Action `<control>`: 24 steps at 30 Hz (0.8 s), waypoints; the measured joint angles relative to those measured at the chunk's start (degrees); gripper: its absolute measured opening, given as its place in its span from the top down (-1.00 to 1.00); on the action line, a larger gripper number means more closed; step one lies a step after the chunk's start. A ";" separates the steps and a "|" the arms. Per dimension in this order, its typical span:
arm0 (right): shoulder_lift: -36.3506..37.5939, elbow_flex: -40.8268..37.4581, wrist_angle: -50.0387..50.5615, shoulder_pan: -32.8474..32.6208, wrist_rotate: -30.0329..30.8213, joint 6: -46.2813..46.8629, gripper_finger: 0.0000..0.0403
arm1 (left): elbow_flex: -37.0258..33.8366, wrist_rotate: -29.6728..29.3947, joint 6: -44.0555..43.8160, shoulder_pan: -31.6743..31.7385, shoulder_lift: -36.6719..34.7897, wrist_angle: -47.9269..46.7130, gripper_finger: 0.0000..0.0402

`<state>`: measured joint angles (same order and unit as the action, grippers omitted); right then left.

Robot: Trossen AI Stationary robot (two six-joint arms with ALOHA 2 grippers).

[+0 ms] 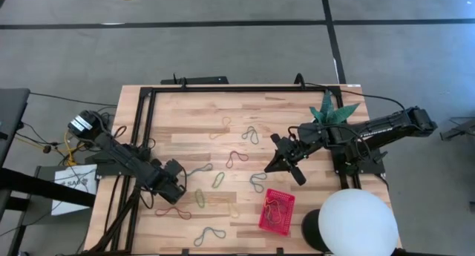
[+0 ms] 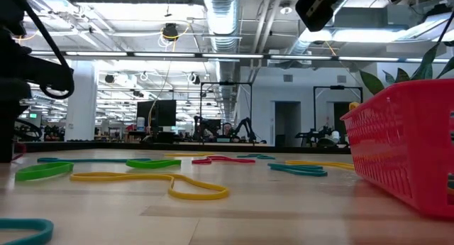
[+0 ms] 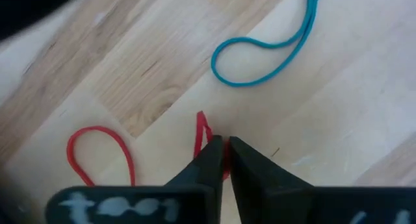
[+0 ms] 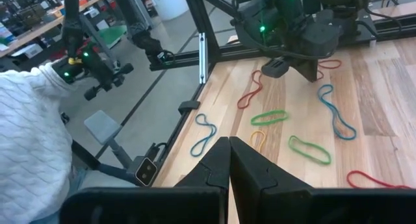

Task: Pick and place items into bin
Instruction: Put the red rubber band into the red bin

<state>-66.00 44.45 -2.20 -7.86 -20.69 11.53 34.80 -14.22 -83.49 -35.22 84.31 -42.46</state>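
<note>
Left claw [image 3: 224, 152] is pinched together on a red band [image 3: 203, 130] lying on the wooden surface [image 3: 325, 107], well apart from the red bin [image 1: 276, 210]. Right claw [image 4: 229, 152] hangs shut and empty above the surface. That thin loop could slip free on lifting; how much rubber sits between the fingers is hidden

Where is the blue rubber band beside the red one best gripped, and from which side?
Come straight down from above, since the blue band lies flat and limp. Pinch across its narrow end, where the two strands run close together, away from the red band.
</note>
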 joint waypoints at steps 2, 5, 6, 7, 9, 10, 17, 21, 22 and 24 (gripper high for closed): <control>0.00 0.00 -0.02 0.01 0.00 0.00 0.99 | 1.54 -0.89 -1.41 0.11 -0.19 -0.58 0.98; 0.00 0.00 -0.11 0.11 0.00 0.02 0.99 | 6.72 -5.64 -0.20 0.26 -0.70 1.85 0.99; 0.00 0.00 -0.50 0.11 0.03 -0.02 0.99 | 9.09 -8.79 0.82 0.24 -1.05 3.12 1.00; 0.00 0.00 -1.17 0.14 0.27 0.01 0.99 | 11.49 -11.40 2.71 0.23 -1.05 3.73 1.00; 0.02 0.00 -2.37 0.71 1.36 1.10 0.99 | 16.33 -15.47 9.03 0.22 -0.81 4.39 1.00; 0.04 0.00 -2.19 0.87 2.26 2.27 0.99 | 19.05 -17.28 12.90 0.22 -0.81 5.73 1.00; -3.24 -0.07 -0.84 4.32 7.19 3.15 0.99 | 30.06 -20.39 41.00 2.17 -0.61 24.41 1.00; -9.27 -0.12 -0.77 6.33 7.29 3.91 0.99 | 30.17 -16.51 50.71 3.66 0.04 33.50 1.00; -10.81 -0.12 -1.66 6.71 7.26 3.93 0.99 | 30.17 -15.89 51.96 4.14 0.65 35.26 1.00; -12.73 -0.07 -3.53 7.35 7.17 4.70 0.99 | 30.12 -13.96 54.09 4.86 2.17 37.04 1.00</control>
<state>-78.73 44.38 -5.73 -0.51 -13.51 16.23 64.93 -28.18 -29.39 -30.36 86.48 -5.43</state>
